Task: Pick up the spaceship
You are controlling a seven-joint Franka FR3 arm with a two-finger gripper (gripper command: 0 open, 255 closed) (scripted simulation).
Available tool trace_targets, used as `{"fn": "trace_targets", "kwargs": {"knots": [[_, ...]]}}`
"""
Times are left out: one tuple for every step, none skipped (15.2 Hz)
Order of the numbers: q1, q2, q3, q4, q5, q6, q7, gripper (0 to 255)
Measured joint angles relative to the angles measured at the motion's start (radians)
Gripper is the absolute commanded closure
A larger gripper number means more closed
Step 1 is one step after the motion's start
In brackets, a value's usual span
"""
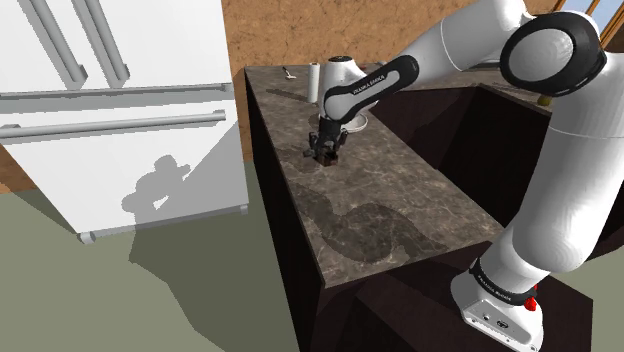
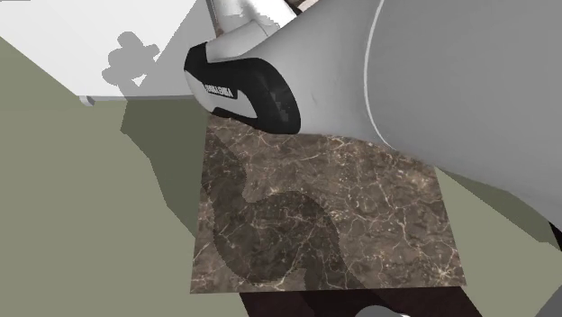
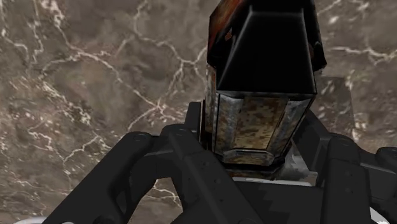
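Note:
The spaceship (image 3: 262, 76) is a dark, boxy model with rusty brown and grey panels. It stands between my black fingers (image 3: 184, 159), which press against its sides. My gripper (image 3: 254, 145) is shut on it. In the shoulder view my gripper (image 1: 327, 146) points straight down at the dark marble countertop (image 1: 400, 200), with the spaceship (image 1: 318, 151) a small dark shape at its tips, low over the stone. I cannot tell whether it still touches the counter.
A white upright cylinder (image 1: 313, 80) and a small utensil (image 1: 288, 72) stand at the counter's far end, a pale dish (image 1: 356, 125) just behind my hand. A white fridge (image 1: 120, 110) rises beyond the counter's left edge. The arm (image 2: 432, 81) hangs over the countertop (image 2: 360, 216).

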Motion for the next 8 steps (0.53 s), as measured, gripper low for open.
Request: {"fn": "trace_targets", "kwargs": {"knots": [[-0.001,-0.005,0.000,0.008,0.002,-0.012,-0.002,255],[-0.001,-0.014,0.001,0.012,0.003,-0.026,-0.005,255],[-0.001,-0.022,0.001,0.016,0.004,-0.038,-0.005,255],[-0.002,-0.028,0.002,0.022,0.006,-0.050,-0.007,255],[-0.002,-0.032,0.002,0.028,0.007,-0.060,-0.007,255],[-0.003,-0.038,0.002,0.036,0.008,-0.074,-0.010,255],[-0.003,-0.046,0.003,0.040,0.009,-0.086,-0.011,255],[-0.003,-0.052,0.003,0.040,0.010,-0.091,-0.012,255]]}}
